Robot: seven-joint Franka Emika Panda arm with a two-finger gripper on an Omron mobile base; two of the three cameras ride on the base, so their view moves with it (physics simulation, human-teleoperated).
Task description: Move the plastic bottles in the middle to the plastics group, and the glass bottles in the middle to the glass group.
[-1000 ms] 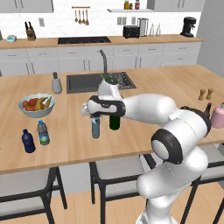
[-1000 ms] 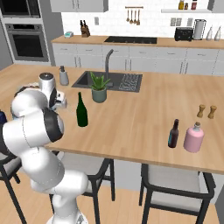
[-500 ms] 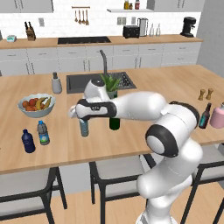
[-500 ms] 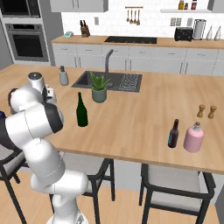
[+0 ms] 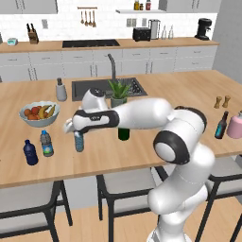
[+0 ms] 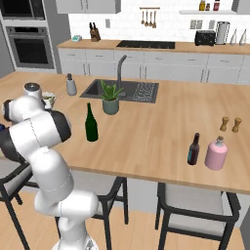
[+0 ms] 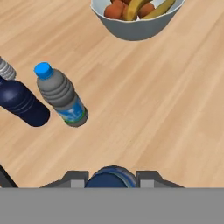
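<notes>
My gripper [image 5: 78, 128] is shut on the cap end of a small clear plastic bottle [image 5: 79, 141], which hangs upright low over the wooden counter. In the hand view its blue cap [image 7: 112, 176] sits between my fingertips [image 7: 75, 177]. Just left of it stand a second clear plastic bottle [image 5: 46, 144] [image 7: 61, 96] and the squat dark-blue bottle of the plastics group [image 5: 30, 152] [image 7: 22, 103]. The tall green glass bottle [image 6: 91, 123] stands mid-counter, partly behind my arm [image 5: 124, 134]. The slim dark bottle of the glass group [image 5: 220, 125] [image 6: 194, 149] stands far right.
A fruit bowl [image 5: 38, 113] [image 7: 135, 19] sits behind the plastics group. A potted plant [image 6: 111, 97] and the sink lie behind the green bottle. A pink bottle [image 6: 216, 154] and two wooden shakers [image 6: 230, 124] stand near the glass group.
My arm has swung left along the counter, carrying the held water bottle away from the green bottle toward the dark-blue bottle and its clear neighbour.
</notes>
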